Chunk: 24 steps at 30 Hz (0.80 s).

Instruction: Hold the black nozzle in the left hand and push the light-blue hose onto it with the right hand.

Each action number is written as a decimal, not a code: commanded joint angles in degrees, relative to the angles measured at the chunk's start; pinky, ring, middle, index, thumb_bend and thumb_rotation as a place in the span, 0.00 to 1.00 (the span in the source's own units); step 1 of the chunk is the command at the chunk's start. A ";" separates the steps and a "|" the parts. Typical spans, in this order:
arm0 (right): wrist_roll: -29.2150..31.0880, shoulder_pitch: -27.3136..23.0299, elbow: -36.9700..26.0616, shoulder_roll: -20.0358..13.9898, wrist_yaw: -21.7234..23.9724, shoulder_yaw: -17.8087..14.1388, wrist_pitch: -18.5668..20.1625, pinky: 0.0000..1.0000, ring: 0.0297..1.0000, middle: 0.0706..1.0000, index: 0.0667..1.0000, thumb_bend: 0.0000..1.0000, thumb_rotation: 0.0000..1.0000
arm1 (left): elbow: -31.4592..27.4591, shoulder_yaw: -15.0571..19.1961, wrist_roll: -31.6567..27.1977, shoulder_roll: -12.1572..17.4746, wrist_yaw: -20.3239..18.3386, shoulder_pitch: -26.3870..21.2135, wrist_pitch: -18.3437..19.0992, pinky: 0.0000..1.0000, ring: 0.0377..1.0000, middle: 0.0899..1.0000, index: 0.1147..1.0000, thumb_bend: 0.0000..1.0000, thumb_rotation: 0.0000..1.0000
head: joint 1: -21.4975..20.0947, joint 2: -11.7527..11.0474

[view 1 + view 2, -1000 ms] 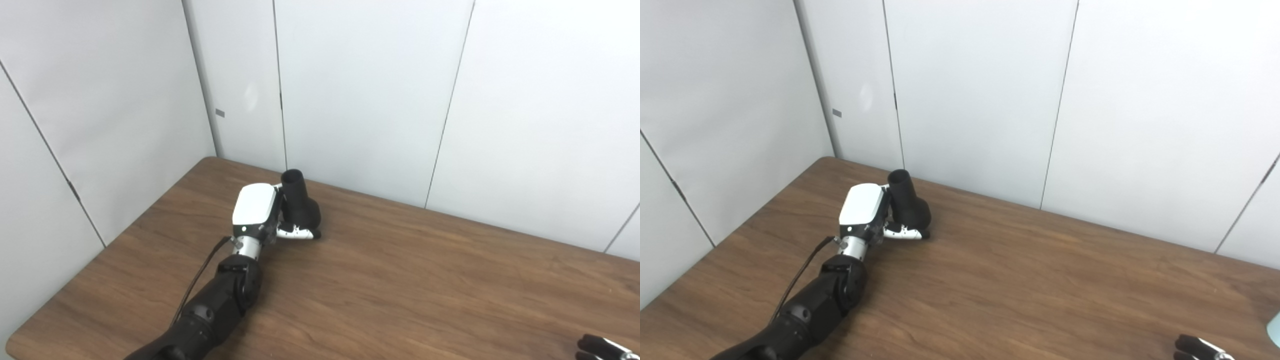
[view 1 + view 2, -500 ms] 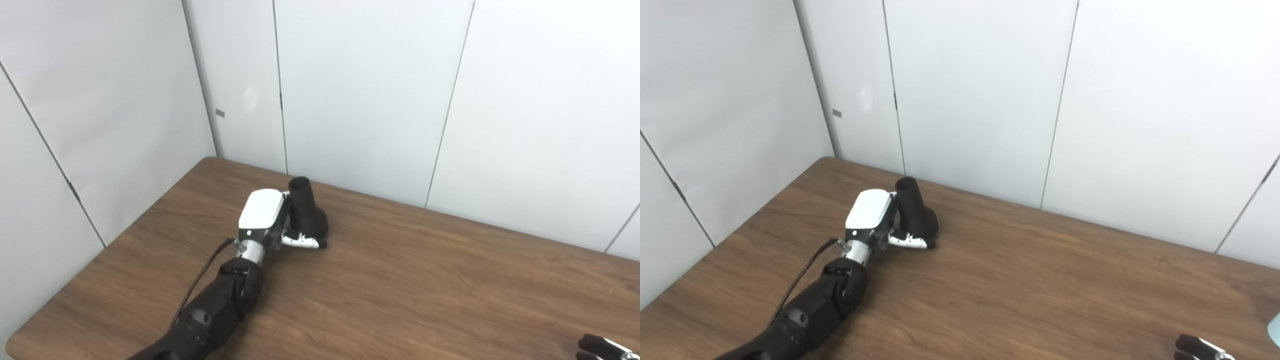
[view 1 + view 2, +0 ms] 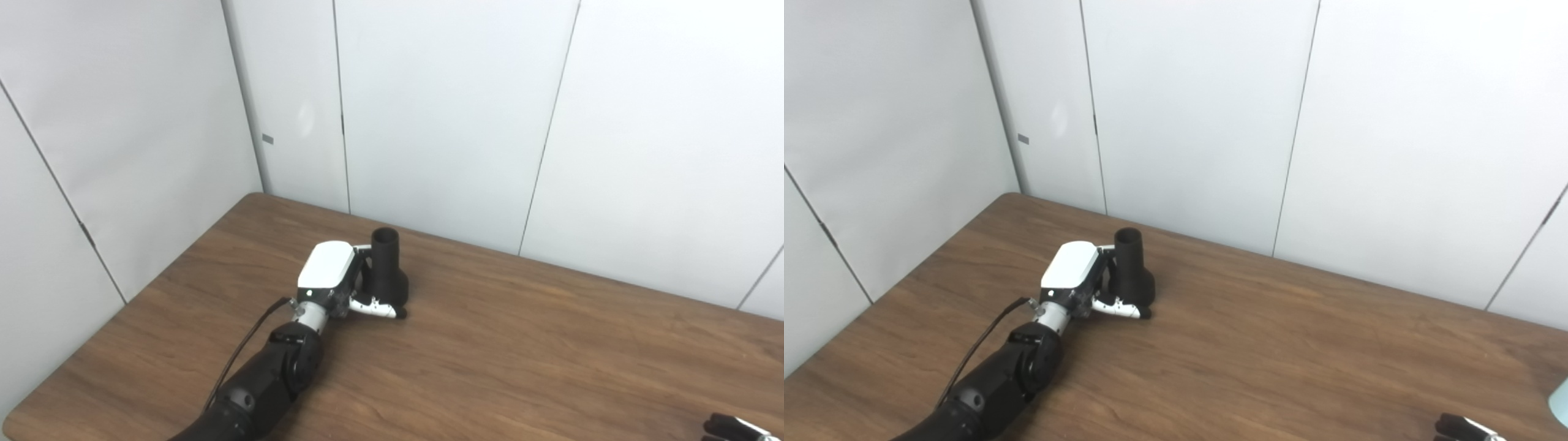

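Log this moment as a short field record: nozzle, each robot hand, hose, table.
nozzle: black nozzle, upright, narrow open end up, wide base low near the table
left robot hand: left robot hand shut on the black nozzle, thumb across its base
right robot hand: right robot hand only partly in view at the bottom right edge; open or shut cannot be told
hose: light-blue hose, only a sliver at the right edge of the right eye view, not on the nozzle
table: wooden table
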 commanded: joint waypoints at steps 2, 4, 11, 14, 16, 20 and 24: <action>-2.58 -0.84 -5.64 0.78 -1.51 0.27 2.45 0.62 0.68 0.68 0.66 0.22 0.00 | -1.38 -3.27 -0.15 -1.55 -4.83 5.55 -1.80 0.20 0.23 0.35 0.45 0.52 0.00 | -2.60 1.05; -3.69 -0.92 -7.80 1.62 -2.29 0.22 4.32 0.62 0.69 0.69 0.66 0.23 0.00 | -3.46 -3.74 -0.36 -1.30 -6.06 6.10 -2.28 0.19 0.21 0.39 0.43 0.52 0.00 | -5.18 1.61; -5.25 -2.38 -11.40 2.68 -4.18 -1.69 7.44 0.60 0.69 0.70 0.65 0.24 0.00 | -10.71 -5.35 -1.39 -2.11 -9.47 7.96 -4.33 0.14 0.16 0.42 0.42 0.53 0.00 | -10.91 2.34; -7.05 -3.10 -11.90 2.67 -5.41 -2.62 7.80 0.60 0.68 0.69 0.66 0.27 0.00 | -13.13 -7.08 -0.43 -2.48 -9.70 8.44 -6.53 0.11 0.13 0.35 0.42 0.52 0.01 | -13.69 1.68; -8.07 -3.58 -11.87 2.43 -6.20 -3.26 7.19 0.59 0.67 0.69 0.66 0.28 0.00 | -13.26 -8.45 0.97 -2.86 -7.80 8.61 -9.23 0.08 0.08 0.13 0.41 0.52 0.03 | -15.53 1.18; -8.49 -5.21 -10.69 1.39 -7.32 -4.97 4.32 0.56 0.64 0.67 0.64 0.29 0.00 | -13.17 -10.67 3.96 -3.81 -5.75 9.17 -12.54 0.06 0.07 0.08 0.41 0.52 0.04 | -18.43 0.67; -16.20 -7.49 -10.64 -1.21 -9.18 -4.32 3.60 0.50 0.61 0.64 0.62 0.39 0.00 | -12.11 -12.39 6.92 -4.37 -5.23 8.93 -16.30 0.06 0.07 0.08 0.41 0.52 0.04 | -21.49 0.23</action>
